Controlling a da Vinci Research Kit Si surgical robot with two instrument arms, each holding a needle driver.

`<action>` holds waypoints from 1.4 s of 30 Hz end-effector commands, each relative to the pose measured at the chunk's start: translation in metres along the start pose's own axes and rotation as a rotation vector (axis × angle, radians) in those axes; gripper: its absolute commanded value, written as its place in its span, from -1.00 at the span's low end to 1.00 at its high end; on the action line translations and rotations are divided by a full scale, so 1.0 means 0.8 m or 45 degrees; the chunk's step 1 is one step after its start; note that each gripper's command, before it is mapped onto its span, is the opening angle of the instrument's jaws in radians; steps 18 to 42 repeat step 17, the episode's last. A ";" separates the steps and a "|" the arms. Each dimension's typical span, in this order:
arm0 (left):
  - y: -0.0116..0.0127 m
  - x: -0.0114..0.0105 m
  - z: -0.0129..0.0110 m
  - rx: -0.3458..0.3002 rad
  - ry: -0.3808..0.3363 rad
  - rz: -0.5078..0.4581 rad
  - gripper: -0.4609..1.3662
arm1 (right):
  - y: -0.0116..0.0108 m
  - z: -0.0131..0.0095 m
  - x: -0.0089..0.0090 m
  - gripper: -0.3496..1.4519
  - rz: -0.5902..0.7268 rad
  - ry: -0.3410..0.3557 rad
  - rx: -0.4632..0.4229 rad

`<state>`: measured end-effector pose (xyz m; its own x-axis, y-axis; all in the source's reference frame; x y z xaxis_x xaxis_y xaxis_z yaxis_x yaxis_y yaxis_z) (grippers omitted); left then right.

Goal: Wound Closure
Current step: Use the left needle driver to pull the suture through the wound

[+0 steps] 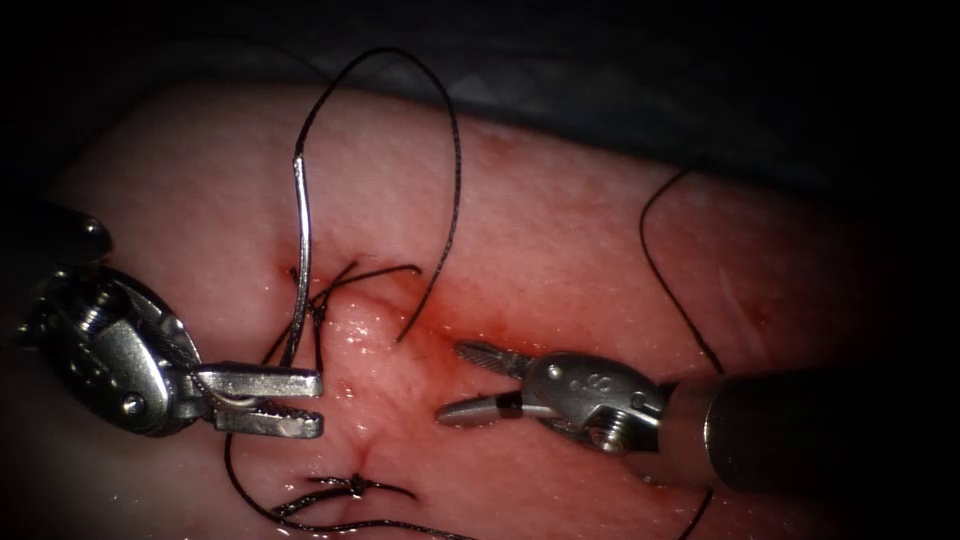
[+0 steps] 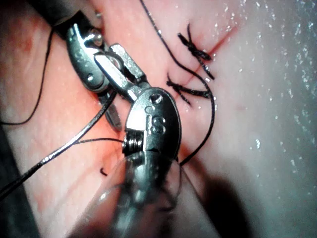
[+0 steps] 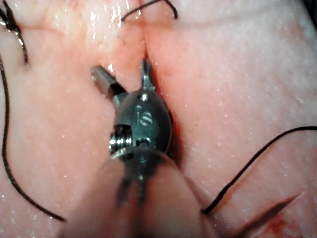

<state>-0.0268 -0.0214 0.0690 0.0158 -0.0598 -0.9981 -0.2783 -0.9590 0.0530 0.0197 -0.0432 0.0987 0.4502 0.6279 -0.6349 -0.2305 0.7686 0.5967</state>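
Meanwhile the needle (image 1: 301, 260) stands in the tissue (image 1: 560, 240) left of the cut (image 1: 362, 400), thread (image 1: 440, 150) looping overhead, both left tool (image 1: 296, 400) and right tool (image 1: 462, 380) gaping, empty.

Noted a dark grey-blue, sheet-like surface (image 1: 620, 90) lying across the top of the endoscope view, dim and smooth, fading to black toward both upper corners.

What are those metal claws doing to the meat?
Stitching practice on cut pink pork tissue. The curved silver needle, trailing black thread, lies left of the cut, apparently in the tissue, its lower end at the left pincer; grip unclear. The right pincer is open, holding nothing.
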 end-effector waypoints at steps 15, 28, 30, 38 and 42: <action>-0.0013 -0.0018 -0.0018 0.000 -0.014 -0.012 -0.88 | -0.0001 -0.0001 0.0000 0.60 0.001 0.000 0.006; -0.0013 -0.0018 -0.0017 0.000 -0.014 -0.012 -0.88 | -0.0002 -0.0001 0.0001 0.60 0.002 0.000 0.006; -0.0013 -0.0018 -0.0017 0.000 -0.014 -0.012 -0.88 | -0.0002 -0.0001 0.0001 0.60 0.002 0.000 0.006; -0.0013 -0.0018 -0.0017 0.000 -0.014 -0.012 -0.88 | -0.0002 -0.0001 0.0001 0.60 0.002 0.000 0.006; -0.0013 -0.0018 -0.0017 0.000 -0.014 -0.012 -0.88 | -0.0002 -0.0001 0.0001 0.60 0.002 0.000 0.006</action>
